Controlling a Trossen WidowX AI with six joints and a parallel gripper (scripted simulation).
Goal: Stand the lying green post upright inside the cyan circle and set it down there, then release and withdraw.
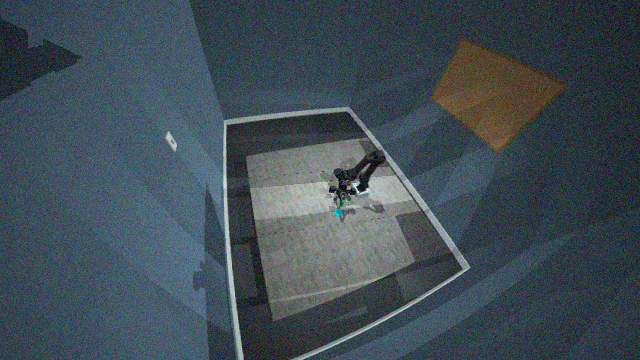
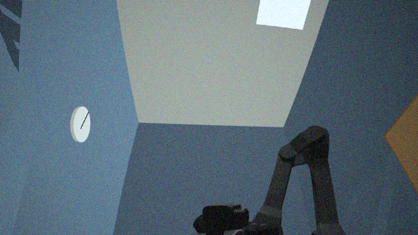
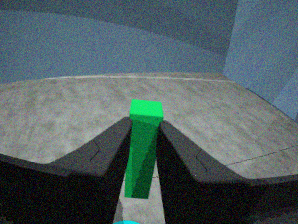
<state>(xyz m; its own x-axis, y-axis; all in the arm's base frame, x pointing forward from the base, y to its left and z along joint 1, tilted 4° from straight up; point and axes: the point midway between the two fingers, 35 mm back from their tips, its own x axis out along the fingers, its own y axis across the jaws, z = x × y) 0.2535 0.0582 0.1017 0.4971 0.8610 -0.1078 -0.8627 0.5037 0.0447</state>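
The green post (image 1: 343,202) (image 3: 142,155) is held between the two dark fingertips of my gripper (image 3: 144,126), which is shut on it. In the wrist view its bright square end faces up and its body runs down between the fingers; its exact tilt is hard to tell. The cyan circle (image 1: 338,212) (image 3: 127,222) lies on the floor. Only its edge shows at the bottom of the wrist view, below the post's lower end. In the top view the post is small, close beside the circle. The exterior view does not show the fingers, post or circle.
The arm (image 1: 371,159) (image 2: 321,163) bends over from its white-edged base (image 1: 361,190), right of the circle in the top view. A pale mat (image 1: 310,265) lies under the work area, with blue walls around. An orange panel (image 1: 495,95) is on the wall.
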